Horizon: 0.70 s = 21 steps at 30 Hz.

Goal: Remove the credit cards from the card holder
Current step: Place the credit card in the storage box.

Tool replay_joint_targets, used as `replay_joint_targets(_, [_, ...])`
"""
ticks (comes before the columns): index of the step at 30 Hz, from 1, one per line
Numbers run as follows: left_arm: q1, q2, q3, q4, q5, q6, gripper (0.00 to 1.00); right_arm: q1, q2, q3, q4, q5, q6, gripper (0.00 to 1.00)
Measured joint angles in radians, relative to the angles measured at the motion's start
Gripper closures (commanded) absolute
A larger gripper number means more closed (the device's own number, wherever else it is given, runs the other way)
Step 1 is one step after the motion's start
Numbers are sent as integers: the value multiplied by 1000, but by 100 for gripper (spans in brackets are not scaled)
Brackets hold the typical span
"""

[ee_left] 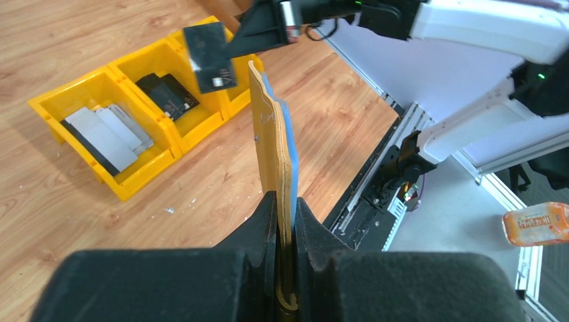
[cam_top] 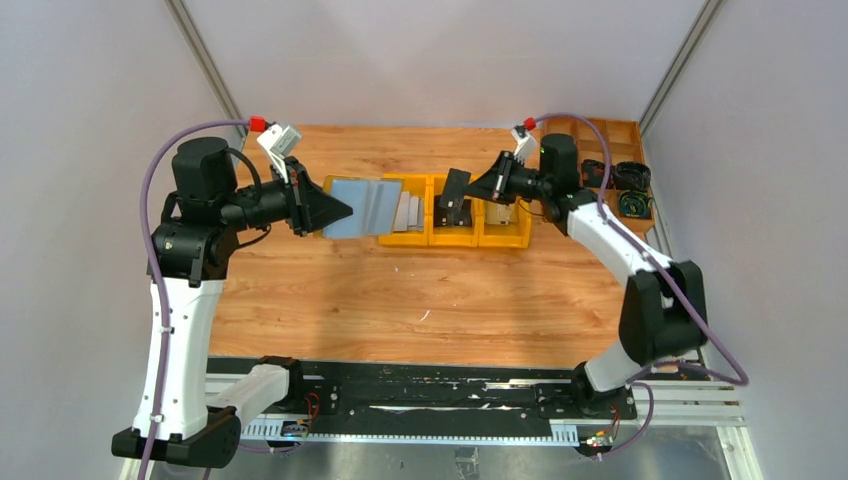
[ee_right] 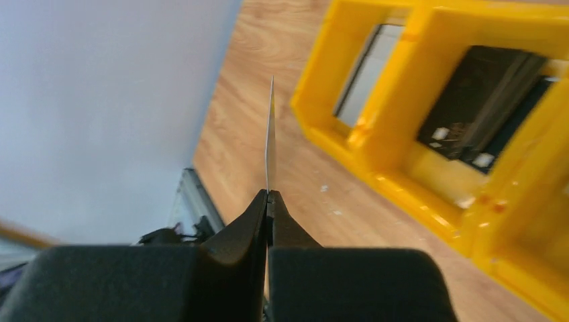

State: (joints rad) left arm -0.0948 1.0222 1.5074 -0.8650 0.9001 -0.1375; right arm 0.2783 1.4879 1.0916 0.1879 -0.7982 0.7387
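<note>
Left jaws clamped on card holder (ee_left: 272,154), right jaws pinching credit card (ee_left: 210,57)

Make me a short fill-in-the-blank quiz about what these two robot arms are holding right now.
1. The ____ gripper is shut on the card holder.
2. The right gripper pinches a thin, dark ____.
3. Grey cards lie in a ____ bin.
Missing words: left; card; yellow.
</note>
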Motion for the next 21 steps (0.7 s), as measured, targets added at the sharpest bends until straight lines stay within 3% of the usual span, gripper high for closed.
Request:
replay_joint_targets(9, [0, -20, -1, -4, 87, 3, 100, 10, 368, 302, -319, 193, -240, 100])
replay_joint_targets(15, [0, -22, 0, -4, 124, 0, 100, 65, 528, 463, -422, 293, -312, 100])
replay_joint_targets(21, [0, -43, -15, 71, 167, -67, 100, 130, 562, 525, -477, 406, -347, 66])
